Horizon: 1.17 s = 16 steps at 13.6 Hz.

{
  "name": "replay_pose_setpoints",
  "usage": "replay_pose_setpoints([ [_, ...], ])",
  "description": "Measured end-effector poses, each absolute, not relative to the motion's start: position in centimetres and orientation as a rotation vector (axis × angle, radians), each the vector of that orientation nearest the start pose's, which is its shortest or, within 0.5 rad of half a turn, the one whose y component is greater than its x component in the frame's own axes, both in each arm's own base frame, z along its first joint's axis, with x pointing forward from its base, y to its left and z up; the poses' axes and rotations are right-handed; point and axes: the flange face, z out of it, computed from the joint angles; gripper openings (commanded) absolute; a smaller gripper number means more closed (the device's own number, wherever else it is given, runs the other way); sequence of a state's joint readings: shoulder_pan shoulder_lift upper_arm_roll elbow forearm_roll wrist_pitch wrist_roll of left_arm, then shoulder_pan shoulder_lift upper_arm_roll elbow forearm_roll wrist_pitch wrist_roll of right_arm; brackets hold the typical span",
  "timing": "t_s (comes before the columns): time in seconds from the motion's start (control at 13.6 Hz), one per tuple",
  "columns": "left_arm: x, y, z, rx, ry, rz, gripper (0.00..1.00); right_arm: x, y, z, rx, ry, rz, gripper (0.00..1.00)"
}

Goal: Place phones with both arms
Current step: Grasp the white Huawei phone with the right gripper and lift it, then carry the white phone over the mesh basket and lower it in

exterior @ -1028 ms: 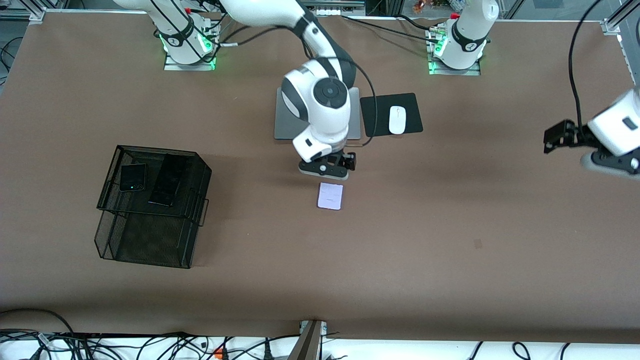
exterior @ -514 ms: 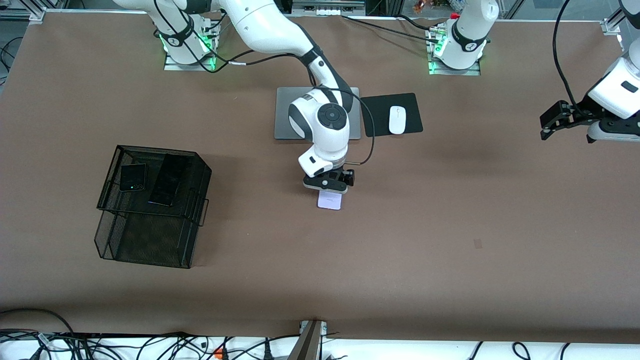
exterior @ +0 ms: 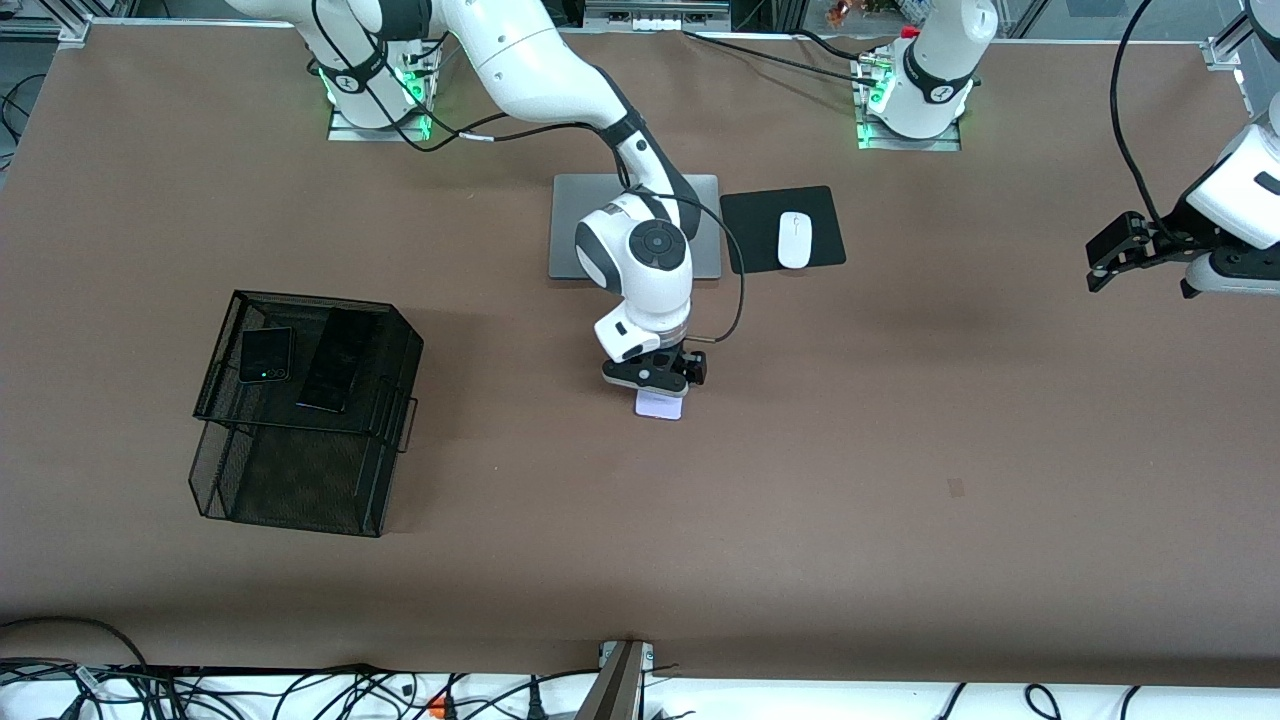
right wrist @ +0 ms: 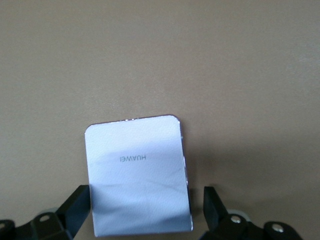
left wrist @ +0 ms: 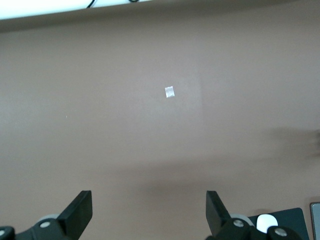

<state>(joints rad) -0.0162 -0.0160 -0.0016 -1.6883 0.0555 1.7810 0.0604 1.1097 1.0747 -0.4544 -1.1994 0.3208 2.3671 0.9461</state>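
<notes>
The pale lavender-white phone (exterior: pixel 661 406) lies flat on the brown table, nearer the front camera than the laptop. My right gripper (exterior: pixel 652 380) is low over it and open; in the right wrist view the phone (right wrist: pixel 136 175) lies between the two spread fingers (right wrist: pixel 76 206), with a gap on one side. The small squarish black phone (exterior: pixel 265 354) and the long slim black slab (exterior: pixel 338 360) lie on top of the black wire basket (exterior: pixel 300 500) toward the right arm's end. My left gripper (exterior: pixel 1110 259) is open and empty, held up over the left arm's end of the table.
A closed grey laptop (exterior: pixel 566 228) lies between the arm bases, partly hidden by the right arm. Beside it a white mouse (exterior: pixel 794 240) sits on a black pad (exterior: pixel 830 215). A small pale tape mark (left wrist: pixel 170 91) is on the table.
My right gripper has come down and toward the front camera onto the lavender-white phone, now covering its farther edge. My left arm has shifted slightly at the table's end.
</notes>
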Motion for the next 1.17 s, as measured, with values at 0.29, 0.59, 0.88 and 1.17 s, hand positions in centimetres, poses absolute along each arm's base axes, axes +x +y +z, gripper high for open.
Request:
replay_pose_setpoints([
  [0.29, 57.3, -0.5, 59.9, -3.078, 0.131, -0.150, 1.00, 53.8, 55.6, 17.3, -3.047, 0.374, -0.365, 0.25],
  [0.59, 57.2, -0.2, 59.7, -3.079, 0.124, -0.126, 1.00, 54.2, 55.4, 18.1, -3.081, 0.384, -0.328, 0.19],
  [0.88, 56.7, 0.3, 59.1, -3.083, 0.116, -0.032, 1.00, 57.3, 52.5, 29.7, -3.130, 0.374, -0.181, 0.19],
  [1.17, 56.7, 0.4, 58.9, -3.083, 0.132, -0.020, 1.00, 63.2, 39.5, 42.2, -3.141, 0.188, -0.011, 0.19],
])
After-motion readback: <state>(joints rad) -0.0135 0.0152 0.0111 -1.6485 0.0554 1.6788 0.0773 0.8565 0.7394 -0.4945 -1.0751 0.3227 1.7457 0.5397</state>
